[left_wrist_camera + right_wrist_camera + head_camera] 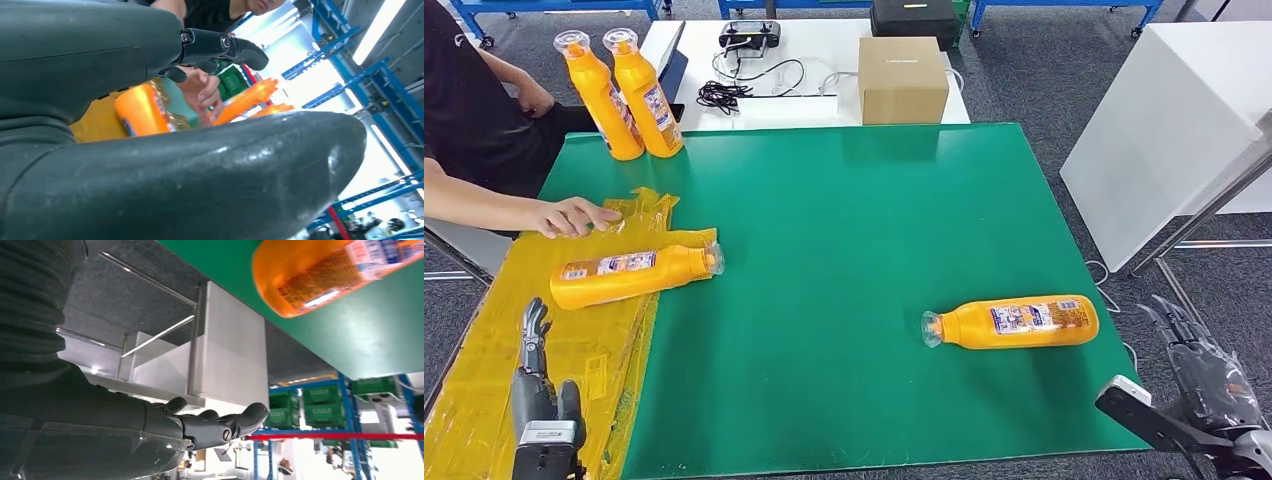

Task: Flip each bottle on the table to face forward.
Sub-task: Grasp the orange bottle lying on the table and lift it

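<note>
Both robot hands hold nothing; 2 bottles lie flat, 2 stand up.

L hand (536,395) fingers (532,330) straight & a bit apart, over the yellow plastic sheet (484,400), near the left lying bottle (629,275). R hand (1209,385) fingers (1169,320) spread, off the green tabletop (844,220) edge, near the right lying bottle (1019,321). 2 standing bottles (624,95) at far left corner. A person's hand (574,216) is over the sheet. Cardboard box (902,80) behind.
</note>
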